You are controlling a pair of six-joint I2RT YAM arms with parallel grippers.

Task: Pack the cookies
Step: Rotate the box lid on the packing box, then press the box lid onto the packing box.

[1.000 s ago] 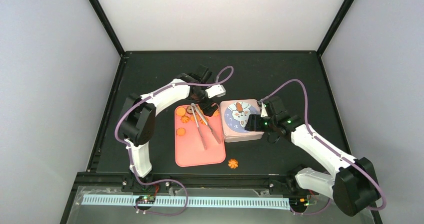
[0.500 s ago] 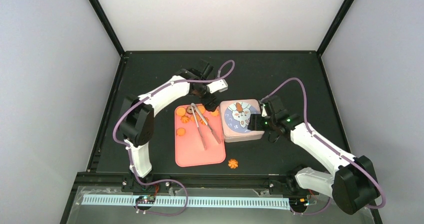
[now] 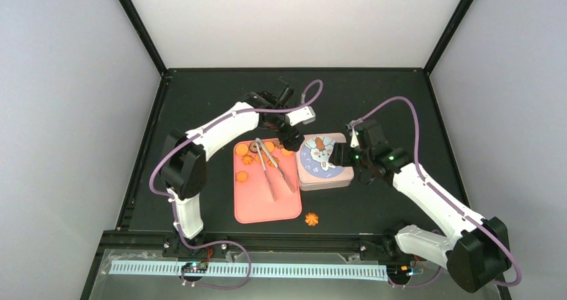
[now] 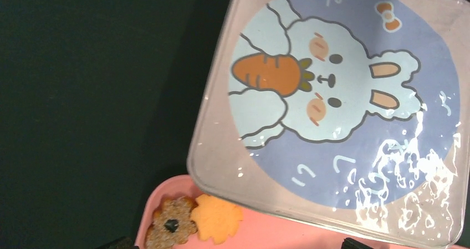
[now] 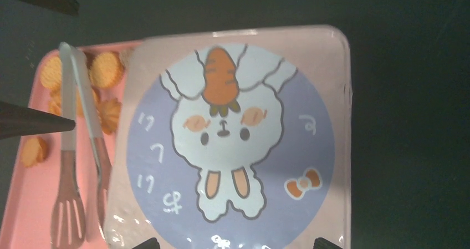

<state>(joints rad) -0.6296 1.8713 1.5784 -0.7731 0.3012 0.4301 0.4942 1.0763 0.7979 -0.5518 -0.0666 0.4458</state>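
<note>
Several orange cookies [image 3: 245, 154] lie at the far end of the pink tray [image 3: 257, 206], and one lies on the table right of its near right corner. A closed pink tin with a rabbit lid [image 3: 324, 163] stands right of the tray. My left gripper [image 3: 291, 139] hovers open at the tin's far left corner; its view shows the lid [image 4: 332, 110], a brown flower cookie [image 4: 170, 223] and an orange one [image 4: 218, 218]. My right gripper [image 3: 338, 156] hovers open over the lid [image 5: 233, 143]. Both grippers are empty.
Silver-grey tongs [image 3: 271, 170] lie lengthwise on the tray, also in the right wrist view [image 5: 67, 149] beside cookies [image 5: 105, 69]. The tin's left edge overlaps the tray's corner. White walls edge the dark table.
My left gripper has moved right from the tray's far end to the tin's far left corner. My right wrist has swung farther back, its gripper staying over the tin.
</note>
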